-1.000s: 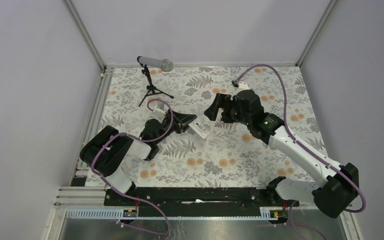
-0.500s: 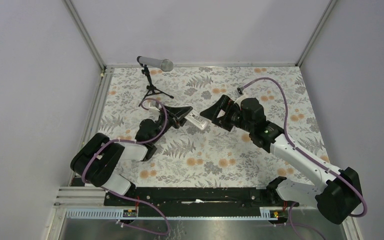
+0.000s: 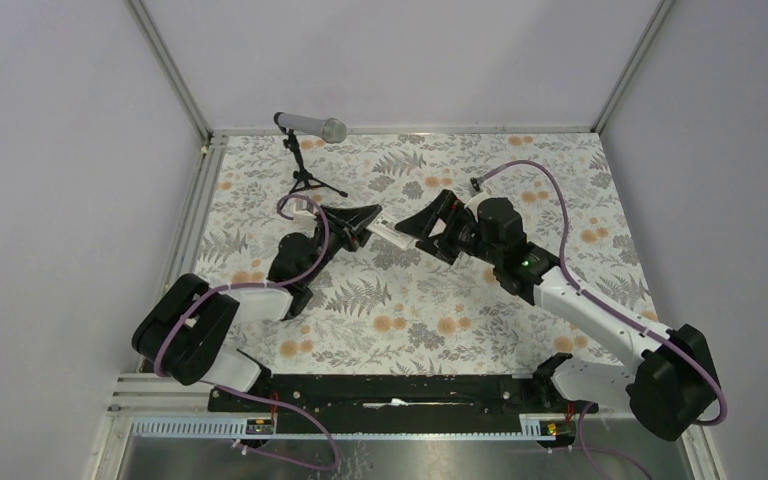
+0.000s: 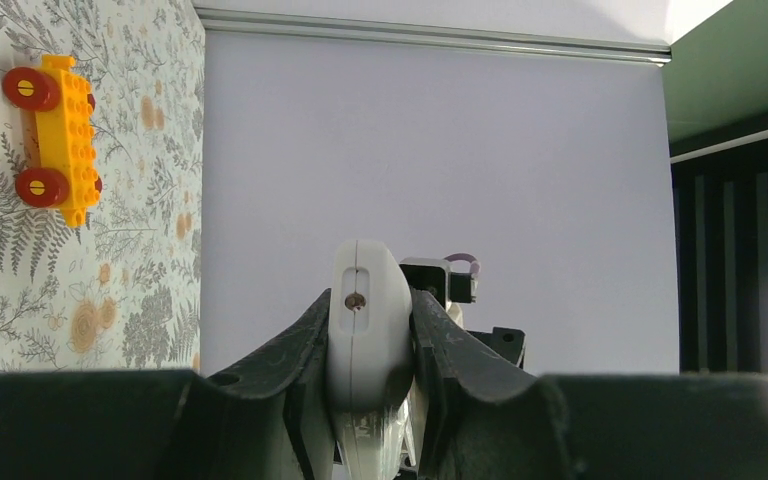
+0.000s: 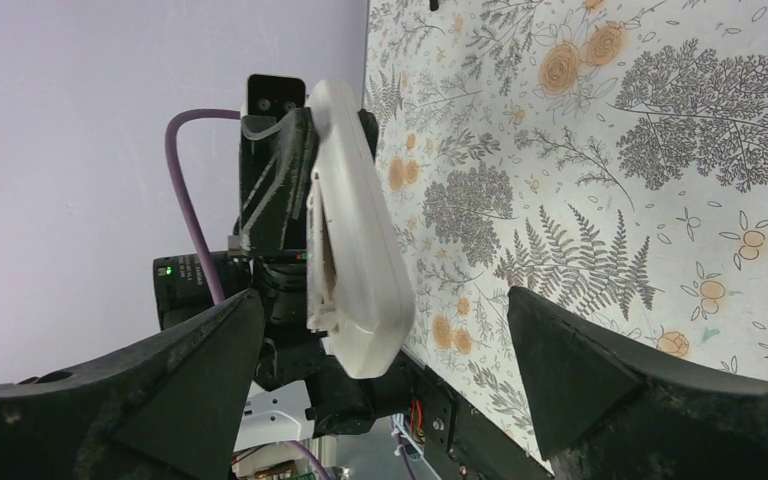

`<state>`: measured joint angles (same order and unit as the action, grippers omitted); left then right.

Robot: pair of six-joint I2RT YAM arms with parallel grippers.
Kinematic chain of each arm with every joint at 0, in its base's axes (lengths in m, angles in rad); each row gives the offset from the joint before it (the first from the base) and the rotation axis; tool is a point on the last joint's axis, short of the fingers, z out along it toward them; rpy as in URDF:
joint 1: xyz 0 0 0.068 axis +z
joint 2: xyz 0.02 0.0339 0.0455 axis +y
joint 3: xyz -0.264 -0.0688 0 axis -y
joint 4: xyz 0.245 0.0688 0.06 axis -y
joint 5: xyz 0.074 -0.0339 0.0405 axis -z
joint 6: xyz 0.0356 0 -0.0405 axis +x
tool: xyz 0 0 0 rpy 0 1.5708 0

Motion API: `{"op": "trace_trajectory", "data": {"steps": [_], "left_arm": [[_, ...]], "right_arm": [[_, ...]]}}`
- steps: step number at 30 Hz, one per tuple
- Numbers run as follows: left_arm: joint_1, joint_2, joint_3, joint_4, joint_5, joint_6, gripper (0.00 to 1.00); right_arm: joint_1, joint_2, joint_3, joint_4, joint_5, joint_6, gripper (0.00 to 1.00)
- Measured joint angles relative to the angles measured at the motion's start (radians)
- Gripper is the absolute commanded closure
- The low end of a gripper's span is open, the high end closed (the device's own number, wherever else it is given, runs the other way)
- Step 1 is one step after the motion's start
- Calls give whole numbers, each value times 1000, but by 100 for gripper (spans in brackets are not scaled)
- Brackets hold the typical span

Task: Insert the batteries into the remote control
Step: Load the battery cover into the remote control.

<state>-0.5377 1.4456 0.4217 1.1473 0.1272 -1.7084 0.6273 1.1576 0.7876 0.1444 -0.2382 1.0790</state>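
Remote control, slim white plastic rectangle [image 3: 388,233]: held clear of the floral tabletop [image 3: 460,300], mid-field, clamped edgewise at one end in the black two-finger left gripper [image 4: 368,325]. Right gripper [image 3: 428,226]: spread wide about the free end, no contact visible. Handling: light, rigid, smooth-shelled and apt to slip; best taken across the narrow long edges, away from the recess on the back, possibly the open battery bay. Batteries: not found in any view.

- Soft, even, bright light falls from above; only faint shadows lie on the floral-patterned bench [image 3: 430,320].
- In the right wrist view the near black fingers [image 5: 580,380] are sharp.
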Motion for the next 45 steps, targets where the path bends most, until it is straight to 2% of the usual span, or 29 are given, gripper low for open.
{"op": "trace_trajectory", "data": {"steps": [11, 20, 33, 45], "left_arm": [[-26, -14, 5, -35, -15, -26, 100], [-38, -19, 5, -56, -34, -14, 100], [-40, -25, 21, -11, 18, 99, 100], [-40, -9, 13, 52, 73, 139, 100]], "right_arm": [[0, 82, -2, 40, -11, 13, 6], [1, 122, -14, 104, -27, 48, 13], [0, 102, -15, 98, -63, 48, 1], [-22, 103, 17, 101, -79, 56, 2]]}}
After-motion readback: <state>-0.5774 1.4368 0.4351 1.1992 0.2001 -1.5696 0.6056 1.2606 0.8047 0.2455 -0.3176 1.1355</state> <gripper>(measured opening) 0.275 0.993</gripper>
